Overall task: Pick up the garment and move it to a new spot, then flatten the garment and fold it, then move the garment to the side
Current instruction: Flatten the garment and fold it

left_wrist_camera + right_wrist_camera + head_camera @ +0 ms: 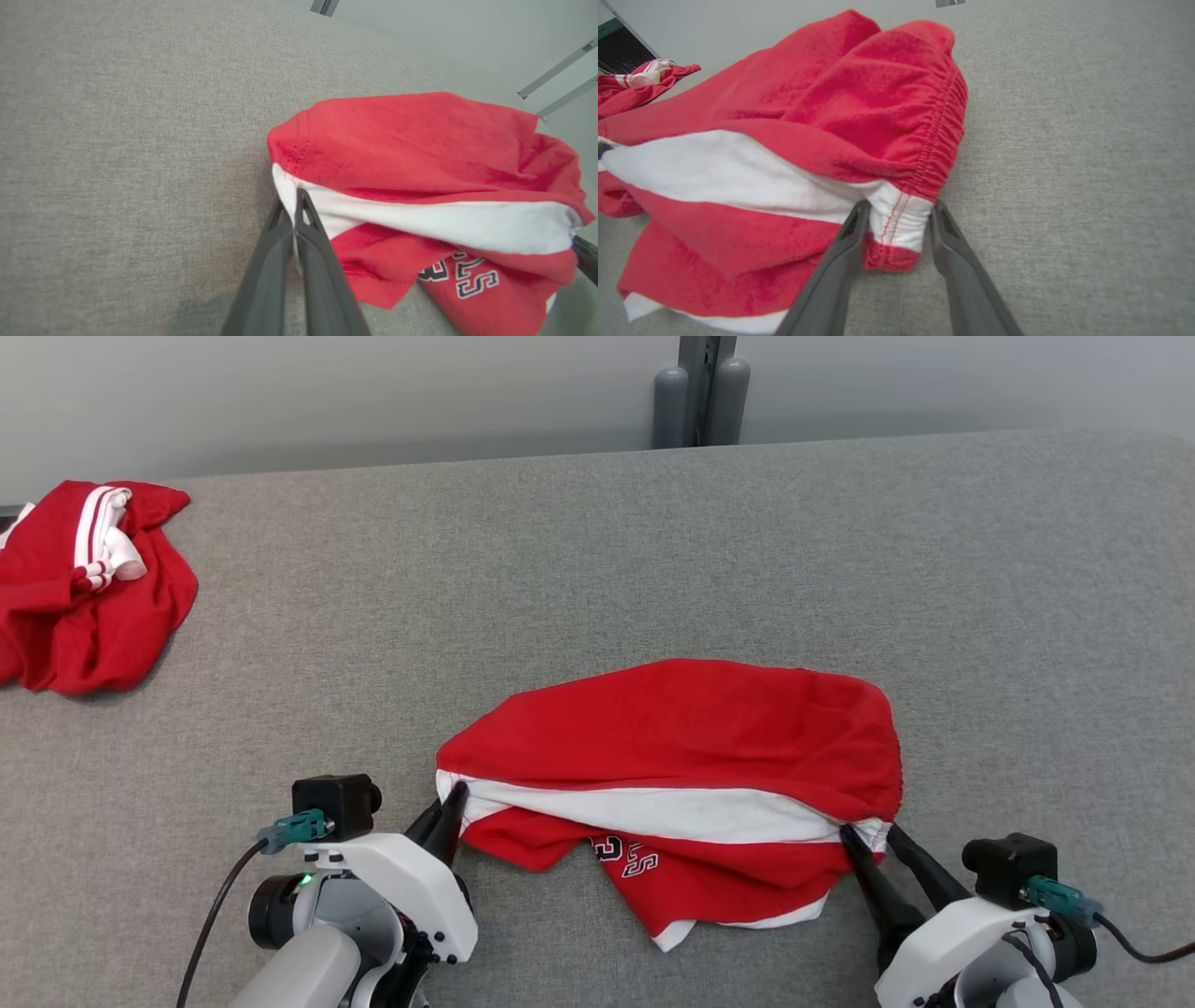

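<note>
I have the garment (672,728), red shorts with a white band (653,812), lying bunched on the near middle of the grey bench (840,541), and it is strung between my two arms. The left gripper (448,807) has its fingers (308,219) pressed together on the white edge at the left corner. The right gripper (868,833) has its fingers (852,233) apart, one on each side of the white corner below the gathered elastic waist (943,121), not clamped on it. I judge the cloth light, soft and floppy (it will sag and drag rather than hold any shape), so the stitched corners are the sound places to pinch, and both ends need lifting together. A second red heap (84,607) lies well apart at the far left.
</note>
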Available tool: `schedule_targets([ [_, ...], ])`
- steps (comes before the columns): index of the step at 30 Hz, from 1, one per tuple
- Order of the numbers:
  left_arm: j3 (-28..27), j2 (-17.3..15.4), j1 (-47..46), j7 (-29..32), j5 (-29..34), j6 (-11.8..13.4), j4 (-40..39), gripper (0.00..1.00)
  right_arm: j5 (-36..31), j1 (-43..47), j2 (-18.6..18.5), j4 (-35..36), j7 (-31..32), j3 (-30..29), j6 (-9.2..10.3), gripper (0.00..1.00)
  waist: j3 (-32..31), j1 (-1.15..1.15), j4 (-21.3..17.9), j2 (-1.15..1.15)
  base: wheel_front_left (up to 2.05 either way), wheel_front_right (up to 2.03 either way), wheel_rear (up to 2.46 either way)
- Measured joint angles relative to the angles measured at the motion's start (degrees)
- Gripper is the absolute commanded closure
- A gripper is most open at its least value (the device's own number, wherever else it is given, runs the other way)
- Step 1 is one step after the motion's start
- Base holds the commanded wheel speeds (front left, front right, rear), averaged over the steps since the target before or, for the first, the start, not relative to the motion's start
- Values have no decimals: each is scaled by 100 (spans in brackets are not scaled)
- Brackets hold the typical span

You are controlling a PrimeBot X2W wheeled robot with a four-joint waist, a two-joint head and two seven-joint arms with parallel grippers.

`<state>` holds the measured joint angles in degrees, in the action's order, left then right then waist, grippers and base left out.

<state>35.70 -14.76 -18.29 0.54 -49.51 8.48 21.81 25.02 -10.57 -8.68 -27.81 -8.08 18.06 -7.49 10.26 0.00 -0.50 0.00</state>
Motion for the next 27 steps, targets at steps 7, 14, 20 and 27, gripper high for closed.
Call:
schedule_targets([
  [7, 1, 0, 0, -19, -3, 14, 0, 100, 220, -124, -183, -82, -87, 189, -1, 78, -12, 0, 8, 0, 0, 0, 0],
  [14, -94, -30, 24, -261, -44, -14, -176, 100, 227, -32, -335, 337, -222, 125, -1, 100, -50, 0, -73, 0, 0, 0, 0],
  [20, -205, -54, 27, -493, -60, -69, -547, 100, 188, 30, -432, 981, -249, -69, 0, 100, -118, 0, -132, 0, 0, 0, 0],
  [27, -416, -76, 43, -700, -153, -77, -1411, 100, 157, 95, -505, 2236, -53, -486, 0, 100, -329, 0, -152, 0, 0, 0, 0],
])
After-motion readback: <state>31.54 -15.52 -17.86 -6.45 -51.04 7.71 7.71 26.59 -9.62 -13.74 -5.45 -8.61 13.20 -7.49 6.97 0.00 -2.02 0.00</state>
